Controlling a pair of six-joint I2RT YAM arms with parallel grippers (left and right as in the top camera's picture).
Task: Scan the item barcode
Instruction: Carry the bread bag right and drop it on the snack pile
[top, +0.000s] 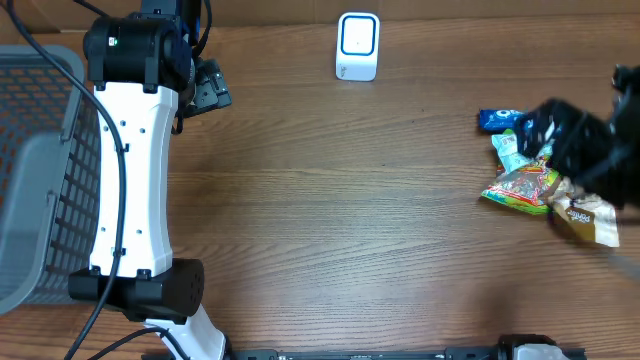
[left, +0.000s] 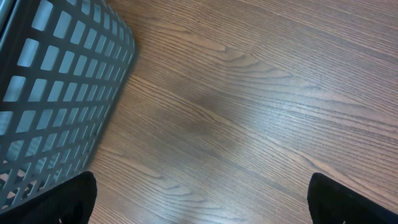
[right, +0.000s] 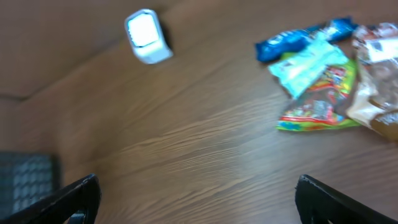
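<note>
Several snack packs lie heaped at the table's right: a blue pack (top: 497, 118) (right: 292, 40), a pale teal pack (top: 512, 148) (right: 308, 65), a green and red pack (top: 520, 188) (right: 317, 106) and a brown pack (top: 590, 220) (right: 376, 93). No barcode can be made out on them. The white scanner (top: 357, 45) (right: 146, 36) stands at the back centre. My right gripper (right: 196, 193) is open and empty; its blurred black arm (top: 580, 145) hangs over the heap. My left gripper (left: 202, 193) (top: 212, 88) is open and empty at the far left.
A grey mesh basket (top: 40, 180) (left: 56, 93) (right: 25, 177) fills the left edge, beside the left arm's white link (top: 130, 190). Bare wooden tabletop (top: 340, 200) runs between the basket and the snack heap.
</note>
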